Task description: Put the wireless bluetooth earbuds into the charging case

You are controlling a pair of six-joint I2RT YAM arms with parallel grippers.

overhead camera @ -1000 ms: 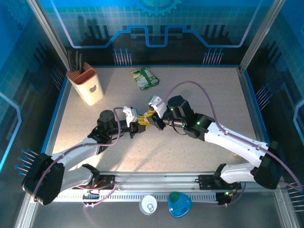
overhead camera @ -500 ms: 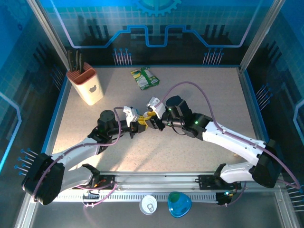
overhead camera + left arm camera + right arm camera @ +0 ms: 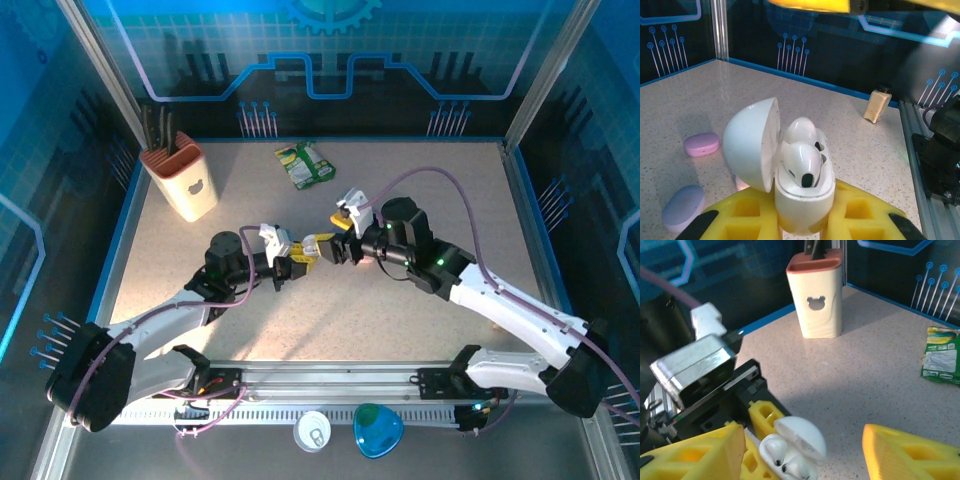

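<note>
Jaws of the left gripper point(image 3: 303, 260) clamped the open white plastic charging case point(image 3: 802, 202), while the right gripper point(image 3: 336, 249), jaws parted close by, could knock its white earbuds point(image 3: 801, 162) loose.

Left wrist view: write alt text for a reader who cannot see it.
A white charging case, its lid open and two white earbuds seated inside, is clamped in the yellow-fingered left gripper. Behind it on the speckled table lie a closed pink case and a closed purple case.
</note>
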